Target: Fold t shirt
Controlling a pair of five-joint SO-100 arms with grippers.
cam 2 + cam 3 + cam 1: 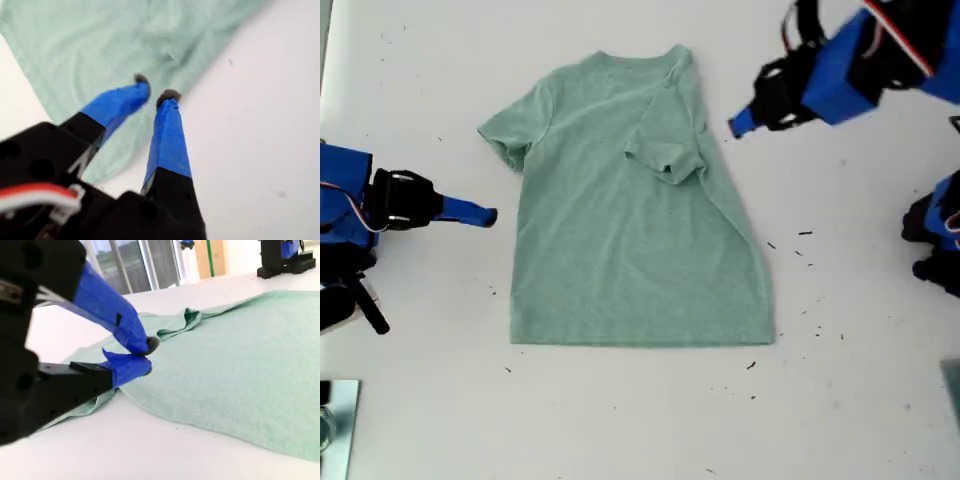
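T shirt (630,240) spread on the table (620,420), folded sleeve (665,150) already turned in, flat sleeve (505,135) seemingly next. My first gripper (155,87) hovering over the shirt's edge, jaws parted and empty; my second gripper (146,355) low beside the flat sleeve, jaws closed on nothing. Next, likely: open, pinch that hem, carry it inward

A white bench (620,420) carries the scene. The pale green t shirt (630,230) lies flat on it, one sleeve folded inward over the chest. Small dark specks (805,250) dot the bench toward the exterior view's right.
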